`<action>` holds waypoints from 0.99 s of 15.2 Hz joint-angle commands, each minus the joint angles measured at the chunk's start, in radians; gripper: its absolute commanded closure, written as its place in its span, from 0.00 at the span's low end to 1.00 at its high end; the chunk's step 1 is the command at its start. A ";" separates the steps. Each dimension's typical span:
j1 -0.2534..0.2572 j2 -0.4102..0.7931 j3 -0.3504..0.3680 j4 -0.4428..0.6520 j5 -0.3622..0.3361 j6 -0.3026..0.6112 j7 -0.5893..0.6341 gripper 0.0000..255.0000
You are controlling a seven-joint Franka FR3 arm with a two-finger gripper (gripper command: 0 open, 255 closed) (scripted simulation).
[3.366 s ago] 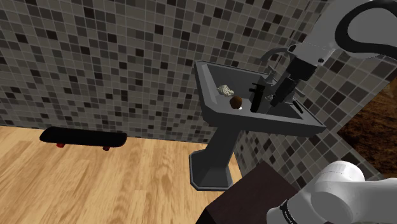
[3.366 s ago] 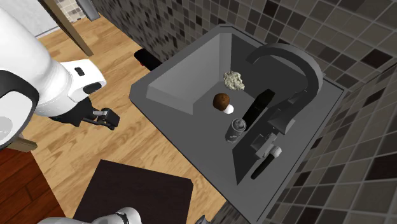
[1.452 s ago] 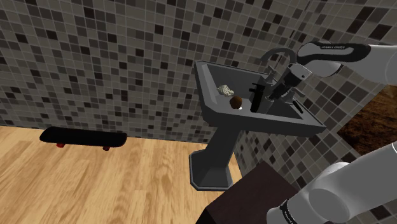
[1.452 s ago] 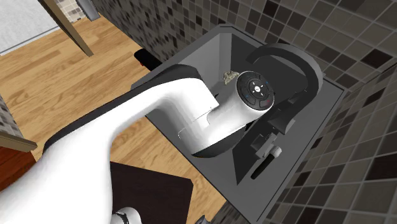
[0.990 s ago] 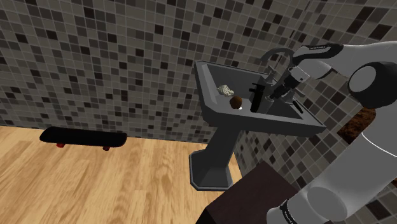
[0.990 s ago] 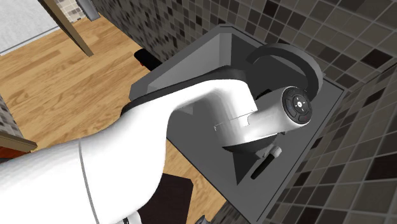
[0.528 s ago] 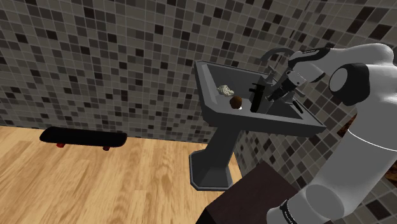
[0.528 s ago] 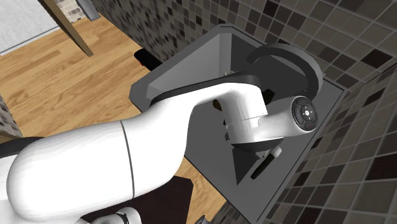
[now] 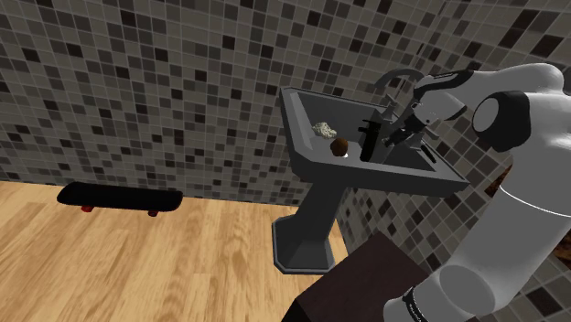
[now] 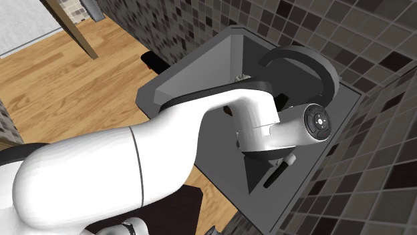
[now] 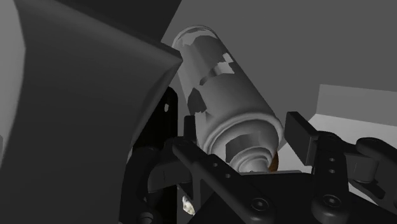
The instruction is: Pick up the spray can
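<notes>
While claw (image 11: 234, 121) stands spread, grey spray can (image 11: 219, 83) lies between its fingers, nozzle toward palm.

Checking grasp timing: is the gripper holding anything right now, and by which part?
Nothing, it seems: the gripper is open, its fingers straddling the spray can near its nozzle end, with a gap showing beside one.

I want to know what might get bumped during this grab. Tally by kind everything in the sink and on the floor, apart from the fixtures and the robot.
spray can: 1
pale crumpled lump: 1
brown round object: 1
black upright block: 1
skateboard: 1
Total: 5
</notes>
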 commanded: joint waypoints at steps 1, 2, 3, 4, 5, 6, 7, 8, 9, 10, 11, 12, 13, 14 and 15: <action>-0.002 0.005 -0.001 -0.010 -0.005 -0.009 0.002 1.00; 0.000 0.000 -0.003 -0.012 -0.009 -0.010 0.004 1.00; -0.003 0.000 -0.005 -0.010 -0.009 -0.013 0.001 1.00; -0.006 0.005 -0.004 -0.011 -0.005 -0.011 -0.005 1.00; -0.004 0.007 -0.002 -0.008 -0.004 -0.010 -0.001 1.00; -0.002 0.012 0.002 -0.019 0.003 0.004 -0.004 1.00; -0.001 0.007 0.000 -0.012 -0.003 -0.006 0.002 1.00; 0.000 0.001 -0.002 -0.005 -0.009 -0.016 0.009 1.00; 0.001 -0.004 -0.004 0.003 -0.015 -0.026 0.015 1.00; 0.002 -0.009 -0.005 0.011 -0.021 -0.036 0.022 1.00; 0.003 -0.014 -0.007 0.019 -0.026 -0.046 0.028 1.00; 0.003 -0.018 -0.008 0.027 -0.032 -0.056 0.034 1.00; 0.004 -0.023 -0.010 0.036 -0.037 -0.066 0.040 1.00; 0.004 -0.027 -0.011 0.045 -0.041 -0.077 0.046 1.00; 0.005 -0.030 -0.012 0.054 -0.046 -0.087 0.052 1.00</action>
